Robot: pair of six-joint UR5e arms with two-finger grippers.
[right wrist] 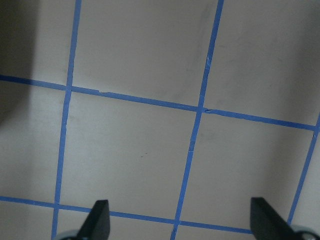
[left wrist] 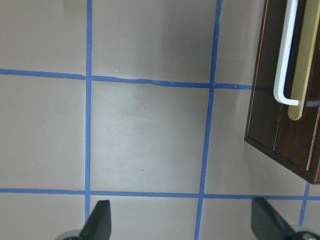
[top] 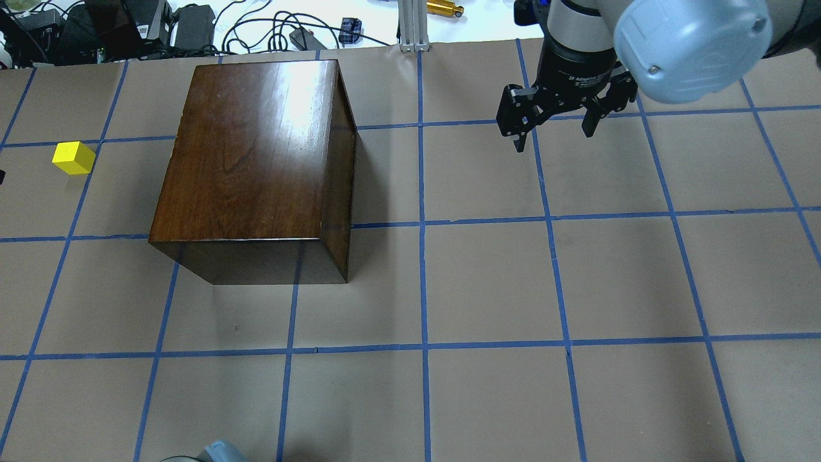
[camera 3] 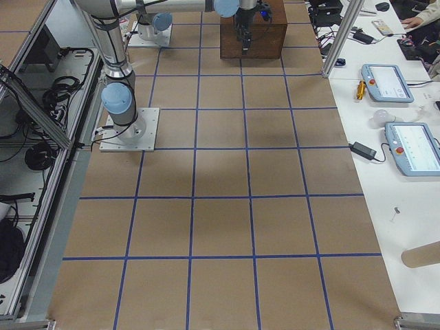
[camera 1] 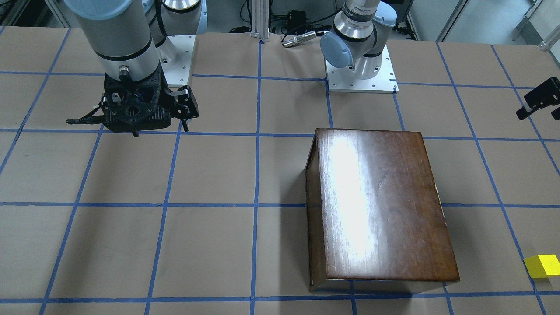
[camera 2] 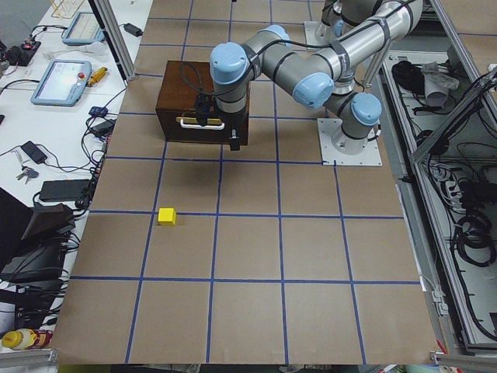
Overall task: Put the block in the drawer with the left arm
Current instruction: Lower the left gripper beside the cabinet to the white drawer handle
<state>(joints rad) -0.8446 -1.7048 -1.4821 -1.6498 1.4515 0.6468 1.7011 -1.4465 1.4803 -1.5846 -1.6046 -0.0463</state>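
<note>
The yellow block (top: 74, 158) lies on the table to the robot's left of the dark-brown wooden box (top: 256, 154); it also shows in the front view (camera 1: 542, 265) and the left side view (camera 2: 166, 216). The drawer is shut. Only its dark front panel (left wrist: 300, 125) with a white handle (left wrist: 282, 65) shows; the pale tray is hidden. My left gripper (left wrist: 182, 222) is open and empty, above the table in front of the drawer face, and shows at the front view's right edge (camera 1: 539, 105). My right gripper (top: 555, 136) is open and empty, far from the box.
The table is brown paper with a blue tape grid (top: 422, 224). The arm bases (camera 1: 361, 74) stand at the robot's edge. Cables and devices (top: 192, 25) lie beyond the far edge. Tablets (camera 3: 388, 79) sit on a side bench.
</note>
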